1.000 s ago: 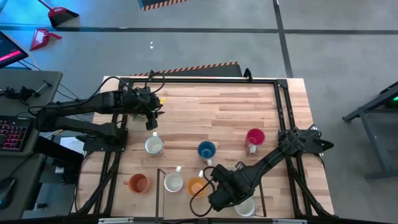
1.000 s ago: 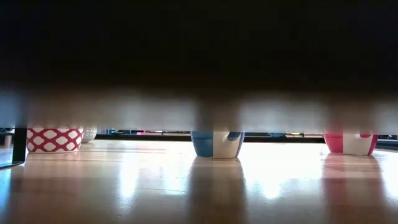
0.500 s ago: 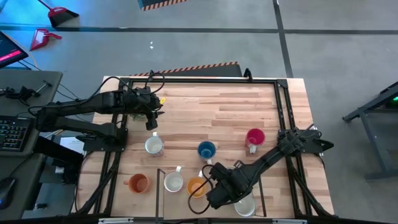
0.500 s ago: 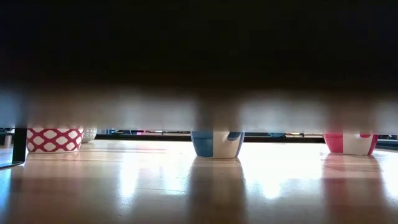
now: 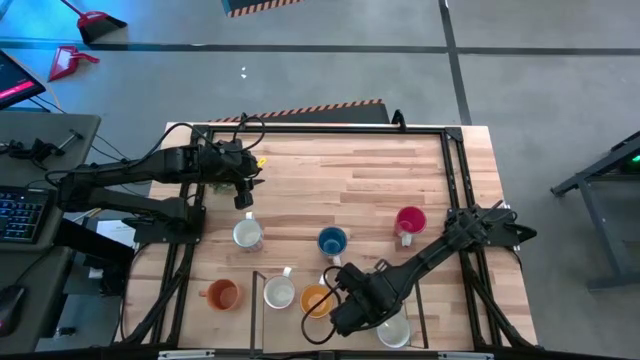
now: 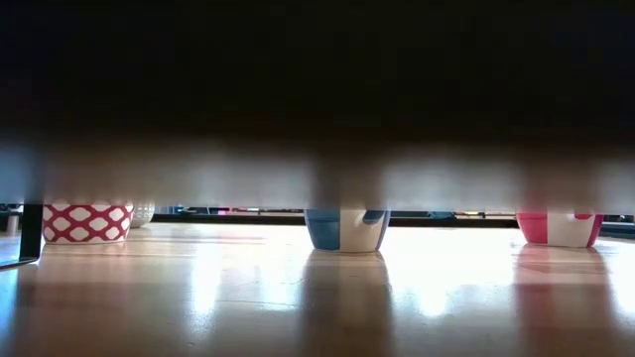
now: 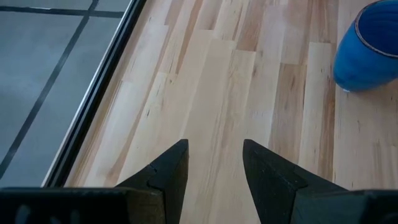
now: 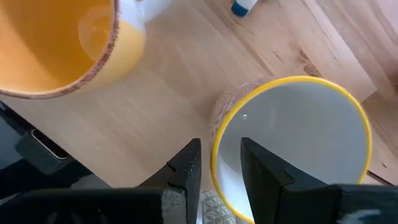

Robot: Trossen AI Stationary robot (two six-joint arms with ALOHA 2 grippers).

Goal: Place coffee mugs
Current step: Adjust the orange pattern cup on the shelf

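Only a small creep since a second ago: my right gripper (image 8: 217,171) has slid slightly along the table's (image 5: 370,180) near edge, its fingers now straddling the rim of the yellow-rimmed white mug (image 8: 292,149), one inside, one outside, not visibly pinching. Glazed ceramic, so hard, slick, chippable and fairly weighty; the wall is my hold. An orange mug (image 8: 59,43) stands just beside. My left gripper (image 7: 214,168) hangs parted, empty, by the far left corner.
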